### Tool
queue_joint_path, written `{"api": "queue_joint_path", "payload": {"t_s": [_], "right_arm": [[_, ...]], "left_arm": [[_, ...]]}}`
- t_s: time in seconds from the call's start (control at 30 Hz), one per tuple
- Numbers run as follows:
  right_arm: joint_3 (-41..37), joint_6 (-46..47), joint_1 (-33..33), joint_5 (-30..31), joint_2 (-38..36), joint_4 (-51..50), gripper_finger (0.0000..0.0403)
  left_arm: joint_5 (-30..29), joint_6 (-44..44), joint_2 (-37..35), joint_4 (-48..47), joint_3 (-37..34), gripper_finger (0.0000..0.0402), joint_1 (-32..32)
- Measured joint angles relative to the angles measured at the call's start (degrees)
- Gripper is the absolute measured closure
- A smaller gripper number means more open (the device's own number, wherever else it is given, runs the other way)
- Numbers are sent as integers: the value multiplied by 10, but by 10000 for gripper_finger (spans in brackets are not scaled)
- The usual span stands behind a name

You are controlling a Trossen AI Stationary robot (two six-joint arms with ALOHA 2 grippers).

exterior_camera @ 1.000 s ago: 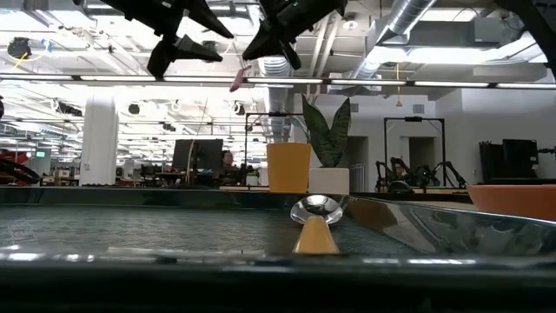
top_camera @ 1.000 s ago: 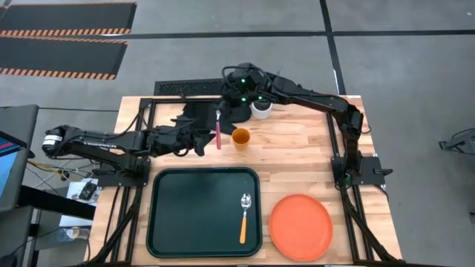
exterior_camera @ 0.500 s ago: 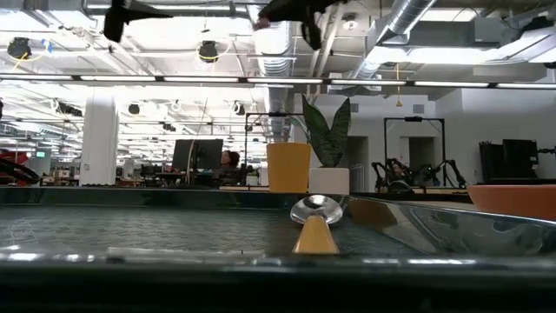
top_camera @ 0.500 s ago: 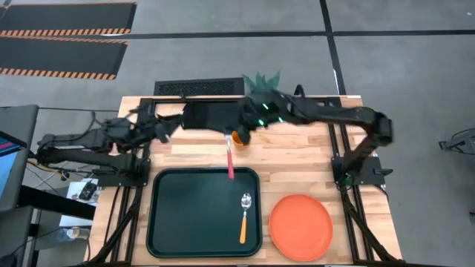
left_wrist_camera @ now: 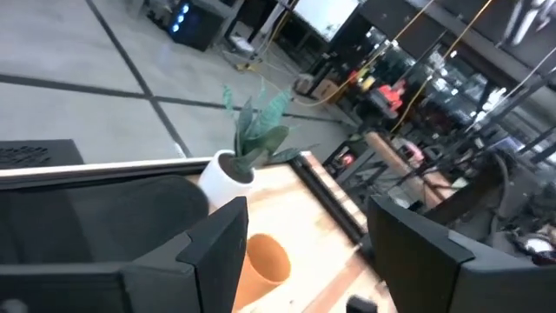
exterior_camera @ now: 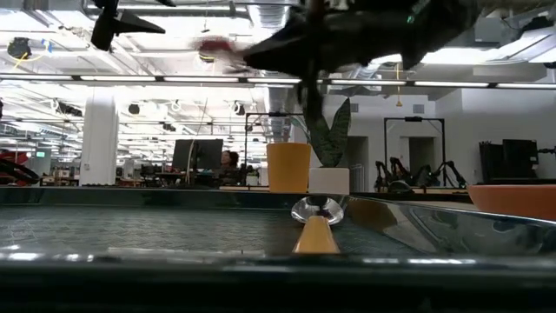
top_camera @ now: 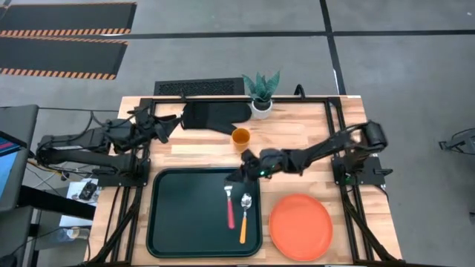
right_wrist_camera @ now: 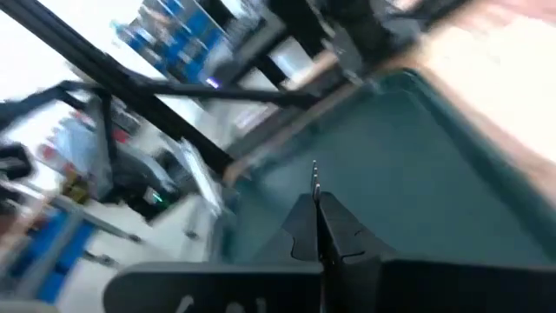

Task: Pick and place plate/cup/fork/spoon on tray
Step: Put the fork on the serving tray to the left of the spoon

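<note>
Fork (top_camera: 229, 207) held over tray (top_camera: 178, 215), just beside spoon (top_camera: 244, 217).
Right pincer (top_camera: 239, 175) hovers over tray's far edge, fork and spoon just ahead of it, cup (top_camera: 240, 136) behind; right wrist view shows fingers pressed together. Plate (top_camera: 300, 226) sits on worktop (top_camera: 297, 133) beside tray. Left pincer (top_camera: 167, 123) spread, off by mitt (top_camera: 211, 115).

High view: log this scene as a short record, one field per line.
tray: on the table, holds the spoon
spoon: lying in the tray, right part
fork: held over the tray, left of the spoon
right pincer: over the tray's far edge, shut on the fork
left pincer: open, waiting at the table's far left
cup: on the table, outside the tray
plate: on the table, right of the tray
</note>
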Motion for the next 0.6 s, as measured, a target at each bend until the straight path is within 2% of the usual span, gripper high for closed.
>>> {"api": "queue_joint_path", "payload": {"t_s": [0.1, 0.33, 0.47, 0.6], "right_arm": [[1, 22, 15, 19, 65, 103, 403], [0, 83, 77, 84, 184, 233, 403], [-1, 98, 109, 135, 205, 260, 403], [-3, 90, 117, 181, 202, 214, 403]], "left_arm": [[6, -5, 1, -8, 0, 183, 0], [6, -7, 4, -29, 0, 183, 0], [4, -7, 4, -35, 0, 183, 0], [3, -5, 4, -40, 0, 183, 0]]}}
